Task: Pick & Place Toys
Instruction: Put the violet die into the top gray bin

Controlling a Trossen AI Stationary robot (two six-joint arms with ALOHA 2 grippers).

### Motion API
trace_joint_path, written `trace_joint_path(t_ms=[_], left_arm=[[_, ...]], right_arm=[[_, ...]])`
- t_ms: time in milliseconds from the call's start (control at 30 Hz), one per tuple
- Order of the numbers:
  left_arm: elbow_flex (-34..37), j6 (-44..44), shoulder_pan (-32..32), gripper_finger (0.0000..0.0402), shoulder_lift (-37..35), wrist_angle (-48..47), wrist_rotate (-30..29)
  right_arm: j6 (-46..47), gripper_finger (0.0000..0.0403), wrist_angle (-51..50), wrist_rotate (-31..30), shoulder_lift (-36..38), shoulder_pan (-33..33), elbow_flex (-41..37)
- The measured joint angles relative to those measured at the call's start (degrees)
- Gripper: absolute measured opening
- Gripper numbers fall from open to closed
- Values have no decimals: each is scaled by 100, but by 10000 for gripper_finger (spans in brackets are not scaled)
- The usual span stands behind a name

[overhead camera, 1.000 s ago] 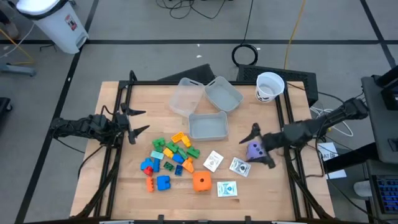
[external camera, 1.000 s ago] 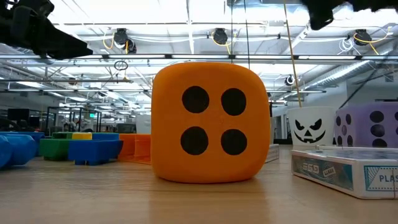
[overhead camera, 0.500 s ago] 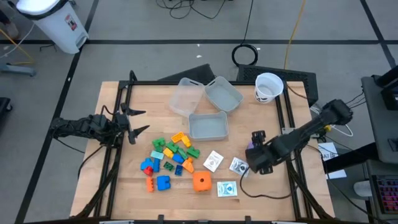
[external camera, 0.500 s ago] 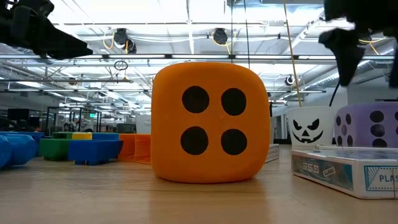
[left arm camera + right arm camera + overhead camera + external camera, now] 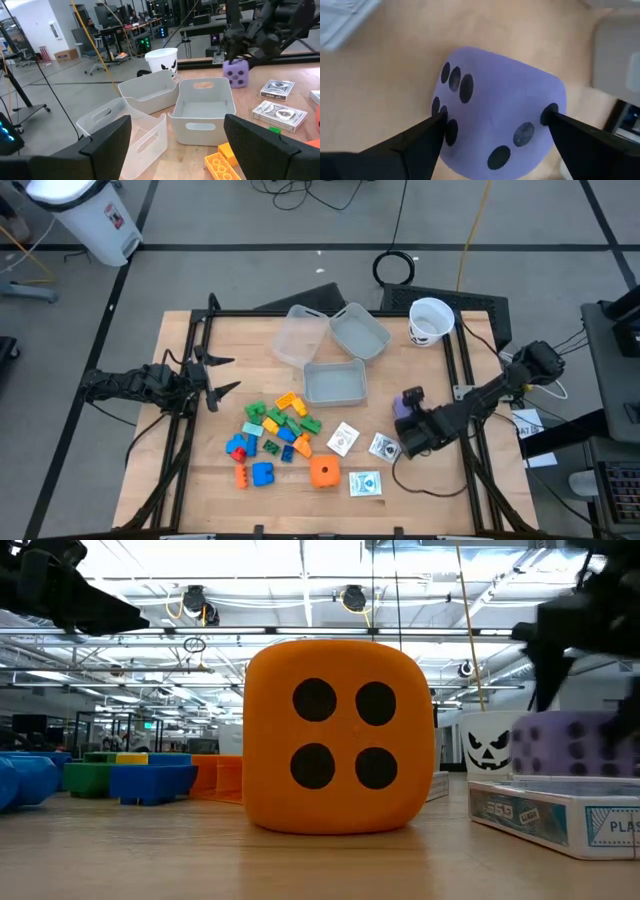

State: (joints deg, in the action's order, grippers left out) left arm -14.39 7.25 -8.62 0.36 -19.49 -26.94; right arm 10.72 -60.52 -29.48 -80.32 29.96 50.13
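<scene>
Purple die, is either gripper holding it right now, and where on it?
The right gripper has its fingertips against two opposite sides of the purple die; a firm grip cannot be told. The left gripper holds nothing.
</scene>
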Motion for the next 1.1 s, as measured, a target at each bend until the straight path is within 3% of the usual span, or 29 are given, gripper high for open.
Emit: trace_joint_path(t_ms=[233, 533, 933, 1100], left_arm=[[0, 0, 0, 324, 0, 0, 0], [0, 0, 1, 324, 0, 0, -1], [0, 0, 1, 324, 0, 0, 0], [0, 0, 0, 324, 0, 0, -2]], right_arm=[[533, 338, 823, -285, 51, -94, -736], [1149, 332, 1207, -529, 110, -148, -769], [1859, 228, 1220, -469, 121, -153, -769], [1864, 207, 1071, -487, 172, -153, -638]])
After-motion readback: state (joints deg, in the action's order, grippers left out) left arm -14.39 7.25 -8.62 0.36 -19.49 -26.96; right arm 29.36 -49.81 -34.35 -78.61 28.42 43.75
